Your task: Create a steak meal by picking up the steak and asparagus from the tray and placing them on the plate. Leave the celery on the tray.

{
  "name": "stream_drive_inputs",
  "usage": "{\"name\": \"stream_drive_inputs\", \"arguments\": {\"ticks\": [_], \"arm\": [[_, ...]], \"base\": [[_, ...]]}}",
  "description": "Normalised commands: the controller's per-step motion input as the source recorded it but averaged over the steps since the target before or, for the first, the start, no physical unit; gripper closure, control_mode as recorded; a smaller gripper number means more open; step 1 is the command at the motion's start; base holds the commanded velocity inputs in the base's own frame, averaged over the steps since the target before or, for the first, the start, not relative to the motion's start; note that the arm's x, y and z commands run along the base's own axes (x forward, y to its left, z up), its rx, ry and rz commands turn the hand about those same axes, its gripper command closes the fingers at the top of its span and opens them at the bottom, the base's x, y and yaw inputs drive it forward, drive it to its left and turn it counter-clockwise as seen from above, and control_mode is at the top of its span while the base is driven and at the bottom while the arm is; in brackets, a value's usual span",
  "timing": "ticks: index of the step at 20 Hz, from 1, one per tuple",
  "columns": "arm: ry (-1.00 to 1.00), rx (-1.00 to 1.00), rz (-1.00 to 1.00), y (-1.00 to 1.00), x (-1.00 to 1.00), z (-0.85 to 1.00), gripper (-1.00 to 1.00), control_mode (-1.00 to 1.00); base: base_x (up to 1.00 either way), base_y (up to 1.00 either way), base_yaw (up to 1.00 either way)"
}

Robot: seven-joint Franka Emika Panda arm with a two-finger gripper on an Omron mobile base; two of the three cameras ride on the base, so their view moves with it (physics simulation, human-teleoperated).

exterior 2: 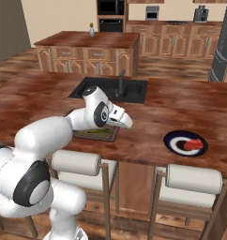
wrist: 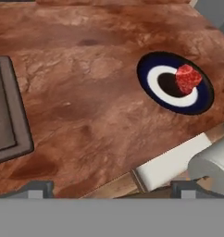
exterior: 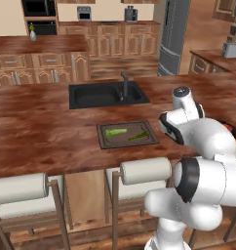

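The steak (wrist: 188,77) is a bright red chunk lying on the round plate (wrist: 144,76), right of its dark centre; from the right base camera the steak (exterior 2: 194,144) and plate (exterior 2: 168,141) sit near the counter's front edge. On the dark brown tray (exterior: 117,142) lie the pale, thick celery (exterior: 115,132) and the thin dark asparagus (exterior: 138,135). My gripper (wrist: 111,189) hangs over bare counter between tray and plate, open and empty, its fingertips (wrist: 37,187) far apart. A corner of the tray (wrist: 19,120) shows at the left of the hand view.
A black sink (exterior: 108,93) with a faucet (exterior: 124,84) lies behind the tray. White-backed stools (exterior: 144,170) (exterior 2: 192,178) stand along the counter's front edge. My own arm (exterior 2: 64,129) covers most of the tray (exterior 2: 103,136) in the right base view.
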Motion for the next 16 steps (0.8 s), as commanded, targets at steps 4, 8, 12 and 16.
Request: {"name": "stream_drive_inputs", "arguments": {"ticks": [4, 8, 12, 16], "arm": [[-0.02, 0.08, -0.26, 1.0, 0.0, 0.0, -1.0, -1.0], [0.0, 0.12, -0.24, 1.0, 0.0, 0.0, -1.0, -1.0], [0.0, 0.19, -0.2, 0.99, 0.01, 0.0, -1.0, -1.0], [0.0, 0.29, -0.11, 0.45, 0.23, -0.14, -1.0, -1.0]], "base": [[0.0, 0.0, 0.0], [0.0, 0.0, 0.0], [0.0, 0.0, 0.0], [0.0, 0.0, 0.0]]}}
